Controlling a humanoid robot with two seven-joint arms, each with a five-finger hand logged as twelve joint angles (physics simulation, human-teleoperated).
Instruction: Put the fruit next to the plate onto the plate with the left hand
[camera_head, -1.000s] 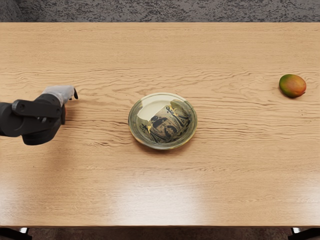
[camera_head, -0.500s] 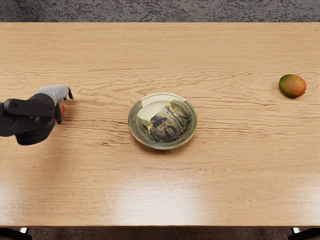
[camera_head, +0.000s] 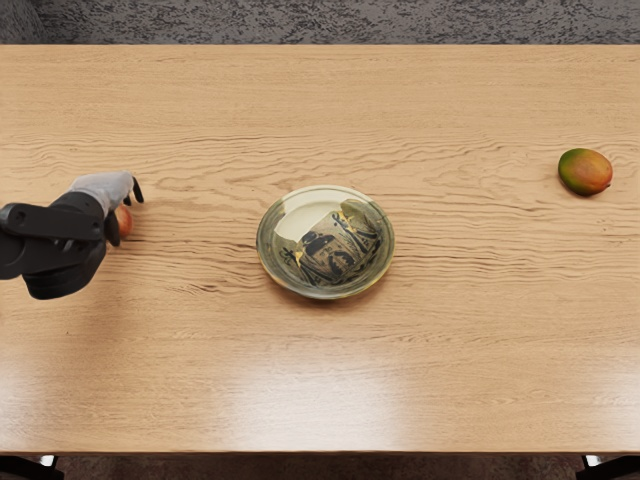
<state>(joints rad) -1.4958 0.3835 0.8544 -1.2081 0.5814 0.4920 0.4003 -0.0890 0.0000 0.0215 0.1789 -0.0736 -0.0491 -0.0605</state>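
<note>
The left robot hand (camera_head: 104, 192) covers a small reddish fruit (camera_head: 125, 222); its grip cannot be told. The plate (camera_head: 266, 232) holds no fruit yet.

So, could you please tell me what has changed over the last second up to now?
The left hand has pulled back toward the picture's left edge and slightly downward. This has uncovered part of a small reddish fruit that it had been hiding. Whether the hand grips that fruit cannot be seen. The plate and the mango at the far right have not moved.
</note>
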